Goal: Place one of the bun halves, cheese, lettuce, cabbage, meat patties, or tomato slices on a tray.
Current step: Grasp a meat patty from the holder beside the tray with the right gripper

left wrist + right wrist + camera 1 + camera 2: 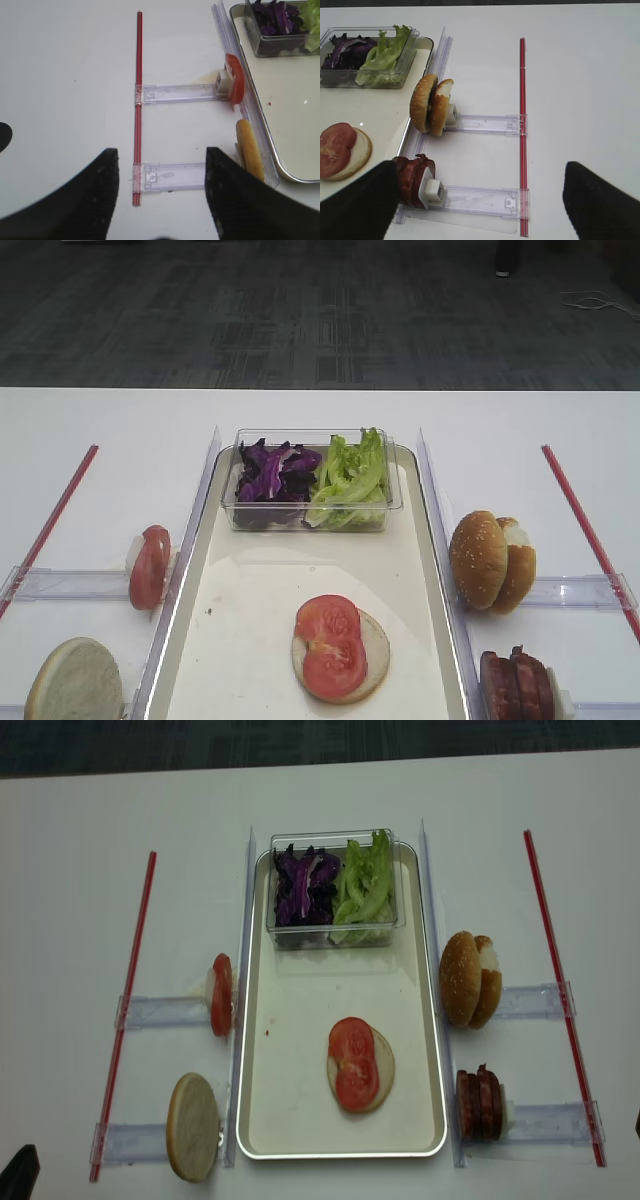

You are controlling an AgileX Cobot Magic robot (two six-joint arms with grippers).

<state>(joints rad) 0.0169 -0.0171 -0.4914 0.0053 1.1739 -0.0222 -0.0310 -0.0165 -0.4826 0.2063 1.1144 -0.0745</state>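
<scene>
Two red straight strips lie on the white counter (80,870), one at the left (125,1010) and one at the right (560,990) of the overhead frame.

Left section: a bright red round tomato slice (221,1008) stands on edge at the end of a clear plastic rail (165,1012). Below it, a pale cream bun half (192,1127) stands on edge at a second rail, just beside the tray's left rim.

Centre: the long cream-white rectangular tray with silver rim (300,1010) carries a small clear plastic box (335,890) at its upper end. Inside the box, dark purple shredded cabbage (305,885) occupies the left part and light green ruffled lettuce (365,885) the right part. Lower on the tray, a flat bun half (380,1070) lies cut face up with two overlapping tomato slices (353,1062) on top.

Right section: two golden-brown sesame-seeded bun halves (465,978) stand on edge together. Below them, dark-edged meat patties (478,1104) stand on edge in a stack against a white block.

Tools: the left tool (162,195) shows both black fingers set apart with nothing between them, above the lower left rail. The right tool (480,200) has its fingers spread wide, nothing held; its left finger (360,205) is beside the meat patties.
</scene>
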